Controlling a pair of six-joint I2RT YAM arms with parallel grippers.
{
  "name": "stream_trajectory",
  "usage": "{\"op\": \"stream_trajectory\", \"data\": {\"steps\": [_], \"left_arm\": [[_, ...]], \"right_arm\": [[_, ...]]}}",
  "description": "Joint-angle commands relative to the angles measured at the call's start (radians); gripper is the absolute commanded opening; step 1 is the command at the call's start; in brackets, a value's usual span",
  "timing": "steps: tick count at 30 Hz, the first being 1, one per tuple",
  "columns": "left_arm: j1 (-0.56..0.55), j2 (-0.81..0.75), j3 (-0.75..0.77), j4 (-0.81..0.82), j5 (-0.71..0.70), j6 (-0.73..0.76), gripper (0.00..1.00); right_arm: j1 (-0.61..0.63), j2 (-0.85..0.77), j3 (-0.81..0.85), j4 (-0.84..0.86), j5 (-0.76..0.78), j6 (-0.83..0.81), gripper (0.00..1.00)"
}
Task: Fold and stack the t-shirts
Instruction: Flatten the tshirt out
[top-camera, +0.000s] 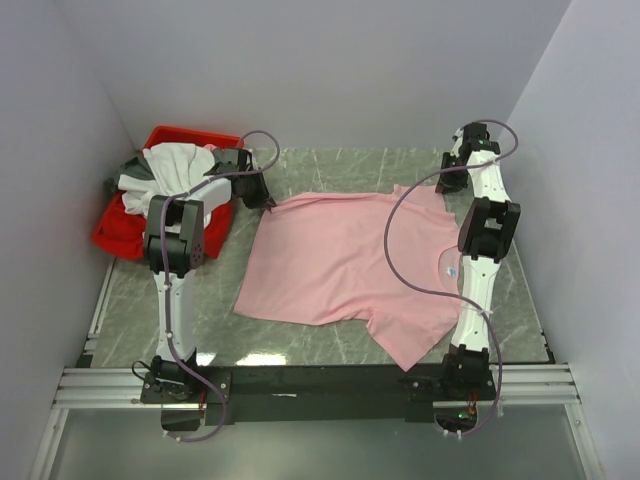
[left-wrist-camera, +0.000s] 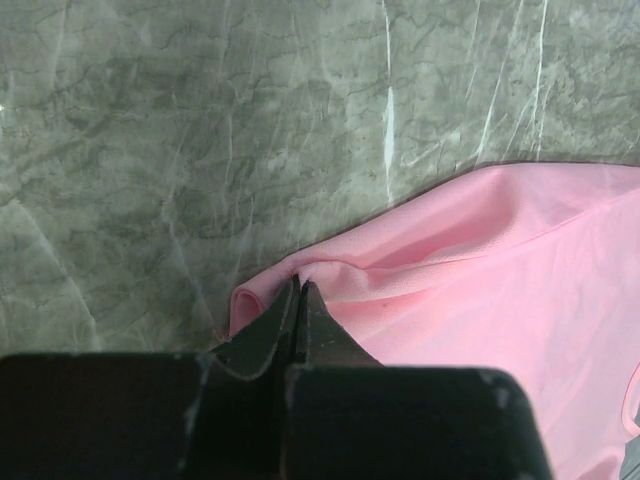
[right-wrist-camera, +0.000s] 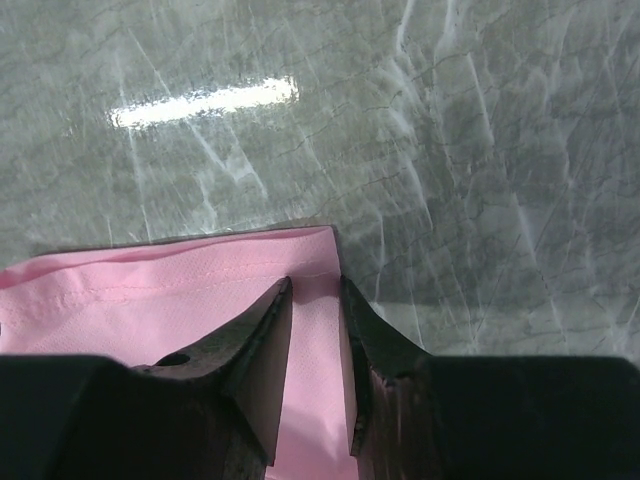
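Note:
A light pink t-shirt (top-camera: 340, 260) lies spread flat across the marble table (top-camera: 330, 165). My left gripper (top-camera: 269, 204) sits at the shirt's far left corner. In the left wrist view the gripper (left-wrist-camera: 299, 286) is shut on a small raised fold of the pink cloth (left-wrist-camera: 500, 300). My right gripper (top-camera: 441, 190) is at the far right sleeve. Its fingers (right-wrist-camera: 316, 287) stand apart astride the sleeve's hemmed corner (right-wrist-camera: 150, 290), with the cloth lying flat between them. More t-shirts, a white one (top-camera: 180, 165) and a dark grey one (top-camera: 132, 172), are heaped in the bin.
A red plastic bin (top-camera: 118, 238) stands at the far left, beside the left arm. White walls close in the table on three sides. Bare marble (right-wrist-camera: 450, 130) lies beyond the shirt's far edge. A metal rail (top-camera: 320, 385) runs along the near edge.

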Motion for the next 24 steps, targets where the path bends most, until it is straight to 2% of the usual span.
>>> {"op": "stream_trajectory", "data": {"steps": [1, 3, 6, 7, 9, 10, 16, 19, 20, 24], "left_arm": [[-0.002, -0.073, -0.003, 0.014, 0.026, 0.015, 0.0], [-0.004, -0.074, -0.004, 0.011, 0.028, 0.016, 0.0], [-0.004, -0.074, -0.003, 0.013, 0.032, 0.013, 0.0], [-0.004, -0.073, -0.001, 0.014, 0.034, 0.012, 0.0], [-0.002, -0.073, -0.001, 0.013, 0.032, 0.012, 0.0], [-0.004, -0.076, -0.001, 0.011, 0.034, 0.012, 0.0], [-0.004, -0.097, -0.009, 0.011, 0.029, 0.019, 0.0], [-0.002, -0.135, -0.024, 0.022, 0.017, 0.025, 0.0], [-0.001, -0.148, -0.027, 0.025, 0.017, 0.028, 0.0], [0.002, -0.227, -0.052, 0.045, 0.017, 0.03, 0.0]], "right_arm": [[0.01, 0.027, 0.045, -0.039, -0.022, -0.014, 0.33], [0.01, 0.026, 0.043, -0.037, -0.028, -0.014, 0.32], [0.01, 0.029, 0.048, -0.037, -0.031, -0.015, 0.24], [0.012, 0.029, 0.049, -0.039, -0.031, -0.017, 0.16], [0.012, 0.027, 0.045, -0.039, -0.031, -0.014, 0.1], [0.012, 0.024, 0.04, -0.037, -0.03, -0.015, 0.01], [0.012, -0.051, -0.036, 0.027, -0.01, -0.052, 0.0], [0.017, -0.193, -0.214, 0.116, -0.025, -0.077, 0.0], [0.02, -0.285, -0.341, 0.175, -0.028, -0.09, 0.0], [0.05, -0.512, -0.639, 0.286, -0.039, -0.149, 0.0]]}}
